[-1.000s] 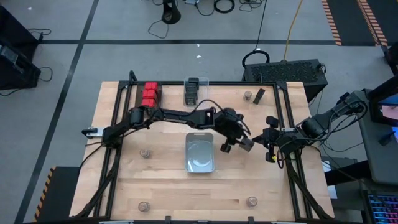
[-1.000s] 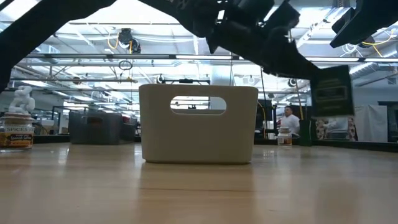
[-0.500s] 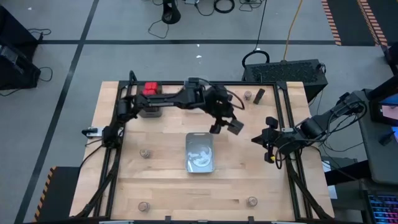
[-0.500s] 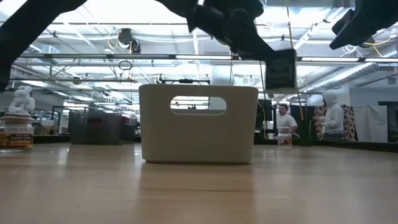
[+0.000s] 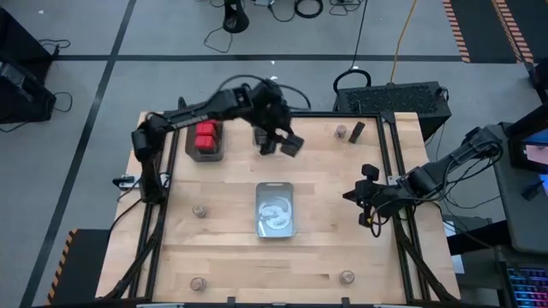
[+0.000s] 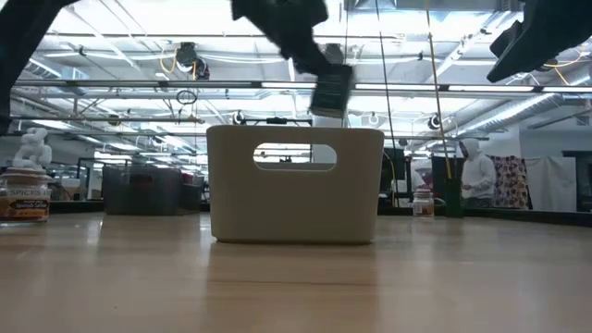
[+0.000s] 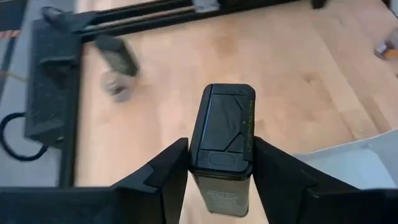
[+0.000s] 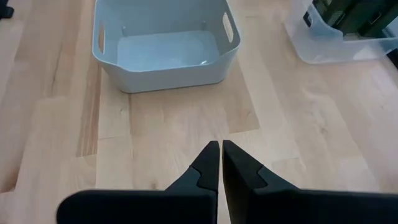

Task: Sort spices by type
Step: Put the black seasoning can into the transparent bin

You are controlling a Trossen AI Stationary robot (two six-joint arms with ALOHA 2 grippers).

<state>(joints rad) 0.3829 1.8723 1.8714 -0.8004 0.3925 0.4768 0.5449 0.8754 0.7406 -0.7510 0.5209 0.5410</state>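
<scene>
The left end effector (image 5: 278, 141) hangs near the tabletop's (image 5: 231, 248) far edge, its fingers (image 7: 163, 174) clamped on a black spice box (image 7: 221, 146) held in the air. Bare wood lies beneath it, with the grey bin (image 5: 275, 209) nearer the middle. The right end effector (image 5: 363, 198) waits beside that bin, pinched closed and empty.

Left tool (image 5: 278, 143) raised at the table's far edge, clamped; right tool (image 8: 221, 160) pinched together, raised too.
</scene>
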